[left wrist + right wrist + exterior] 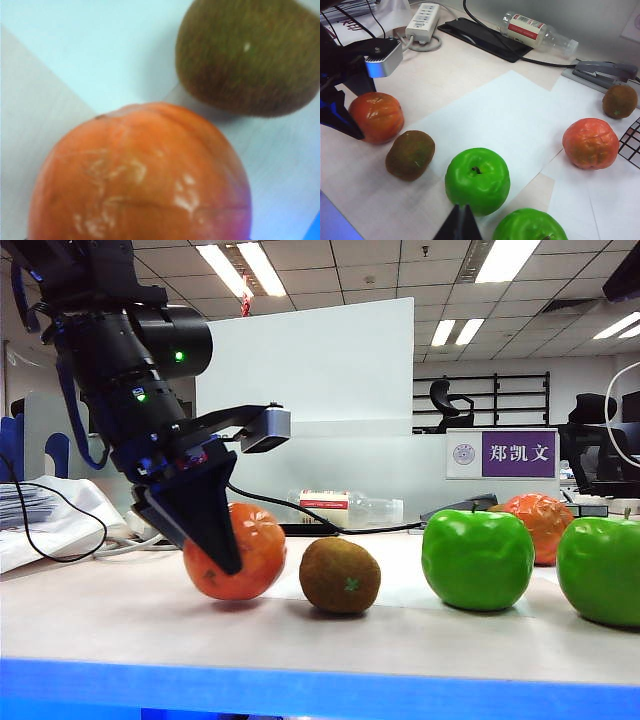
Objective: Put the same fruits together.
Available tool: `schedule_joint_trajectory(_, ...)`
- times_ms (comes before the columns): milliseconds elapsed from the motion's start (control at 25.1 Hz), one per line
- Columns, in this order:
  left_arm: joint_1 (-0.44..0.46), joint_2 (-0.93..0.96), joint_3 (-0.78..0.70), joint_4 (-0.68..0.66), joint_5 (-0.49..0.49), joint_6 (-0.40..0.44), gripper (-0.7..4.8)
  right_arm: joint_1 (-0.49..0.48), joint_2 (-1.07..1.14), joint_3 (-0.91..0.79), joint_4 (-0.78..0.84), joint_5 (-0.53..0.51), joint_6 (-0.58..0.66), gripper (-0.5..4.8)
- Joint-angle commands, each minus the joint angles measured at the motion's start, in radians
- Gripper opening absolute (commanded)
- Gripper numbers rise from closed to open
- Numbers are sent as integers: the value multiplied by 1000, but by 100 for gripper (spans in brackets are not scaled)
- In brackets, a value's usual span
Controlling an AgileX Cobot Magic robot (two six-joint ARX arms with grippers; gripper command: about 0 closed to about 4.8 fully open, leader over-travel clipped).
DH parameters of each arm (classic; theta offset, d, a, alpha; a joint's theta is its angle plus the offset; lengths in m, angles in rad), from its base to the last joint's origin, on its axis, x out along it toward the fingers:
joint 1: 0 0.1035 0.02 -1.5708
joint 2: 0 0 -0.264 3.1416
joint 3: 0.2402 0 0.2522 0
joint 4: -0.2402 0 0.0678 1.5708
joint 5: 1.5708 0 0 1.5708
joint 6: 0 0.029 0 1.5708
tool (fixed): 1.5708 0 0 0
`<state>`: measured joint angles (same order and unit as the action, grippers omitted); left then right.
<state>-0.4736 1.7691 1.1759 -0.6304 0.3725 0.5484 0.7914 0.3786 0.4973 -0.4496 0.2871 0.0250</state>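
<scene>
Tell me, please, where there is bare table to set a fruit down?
The white sheet is bare between the black pad and the nearer green apple. It is crowded where the left gripper flanks the orange fruit, beside a kiwi.

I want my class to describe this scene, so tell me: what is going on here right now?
The left gripper is down around an orange-red fruit at the left of the table, its fingers beside the fruit; a firm grip cannot be confirmed. A kiwi lies right beside that fruit. The two green apples sit close together already. The second orange-red fruit and second kiwi lie far off. The right gripper hovers over the apples, holding nothing.
</scene>
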Motion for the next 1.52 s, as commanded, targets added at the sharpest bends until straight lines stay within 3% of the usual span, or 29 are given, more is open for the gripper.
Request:
schedule_joint_trajectory(40, 0, -4, 1, 35, 36, -5, -6, 0, 2, 6, 21, 2, 1, -6)
schedule_joint_trajectory(479, -1, -5, 10, 305, 86, -95, -6, 0, 1, 7, 21, 5, 2, -6)
schedule_joint_trajectory(798, -1, 37, 24, 597, 227, -210, -6, 0, 2, 13, 34, 5, 12, -6)
schedule_joint_trajectory(1077, -20, 195, 182, 612, 304, -234, -6, 0, 2, 61, 31, 6, 13, -6)
schedule_joint_trajectory(1516, -111, 388, 434, 604, 323, -234, -6, 0, 10, 95, 9, 32, 29, -6)
